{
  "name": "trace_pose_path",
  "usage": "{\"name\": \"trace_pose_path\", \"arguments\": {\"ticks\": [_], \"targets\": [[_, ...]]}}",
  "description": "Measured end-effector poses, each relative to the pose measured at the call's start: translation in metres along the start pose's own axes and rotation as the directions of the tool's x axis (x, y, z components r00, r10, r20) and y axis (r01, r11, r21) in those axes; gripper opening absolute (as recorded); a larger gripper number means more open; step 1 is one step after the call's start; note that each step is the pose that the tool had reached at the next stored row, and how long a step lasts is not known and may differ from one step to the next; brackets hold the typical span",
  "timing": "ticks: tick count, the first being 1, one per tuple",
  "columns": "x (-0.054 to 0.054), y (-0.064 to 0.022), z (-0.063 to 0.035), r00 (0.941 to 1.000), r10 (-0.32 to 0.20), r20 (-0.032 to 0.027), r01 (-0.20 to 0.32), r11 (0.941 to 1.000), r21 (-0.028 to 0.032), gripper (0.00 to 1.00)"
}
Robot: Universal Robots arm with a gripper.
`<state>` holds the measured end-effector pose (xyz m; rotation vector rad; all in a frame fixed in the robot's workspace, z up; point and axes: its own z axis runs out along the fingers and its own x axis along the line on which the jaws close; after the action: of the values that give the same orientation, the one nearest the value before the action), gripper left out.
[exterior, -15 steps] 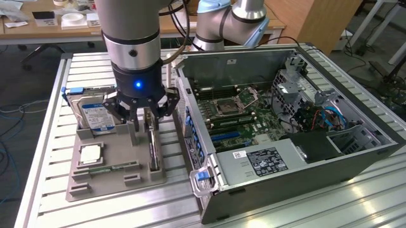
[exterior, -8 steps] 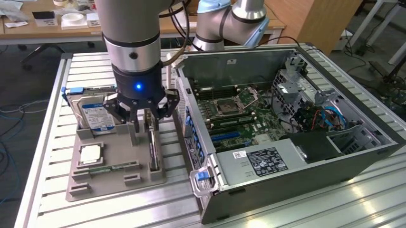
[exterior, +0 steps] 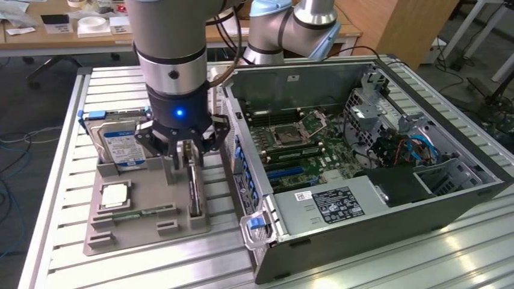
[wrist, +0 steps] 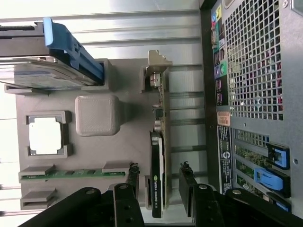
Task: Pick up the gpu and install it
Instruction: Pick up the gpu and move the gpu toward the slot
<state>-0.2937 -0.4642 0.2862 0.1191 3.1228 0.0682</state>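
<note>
The gpu is a thin dark card standing on edge in a slot of the grey holder tray. Its pale metal bracket is at the end away from the wrist camera. My gripper hangs directly over the card's middle part, open. In the wrist view the gripper has one dark finger on each side of the gpu, with a gap on both sides. Nothing is gripped.
On the same tray sit a silver hard drive with a blue latch, a processor chip and a green memory stick. The open computer case lies close on the exterior view's right, motherboard exposed. A slatted metal table carries everything.
</note>
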Motion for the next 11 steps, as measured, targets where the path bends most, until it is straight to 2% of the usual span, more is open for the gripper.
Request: {"name": "trace_pose_path", "arguments": {"ticks": [11], "targets": [[-0.0020,-0.0001,0.0067,1.0000,0.000,0.0001,0.000,1.0000,-0.0002,0.47]]}}
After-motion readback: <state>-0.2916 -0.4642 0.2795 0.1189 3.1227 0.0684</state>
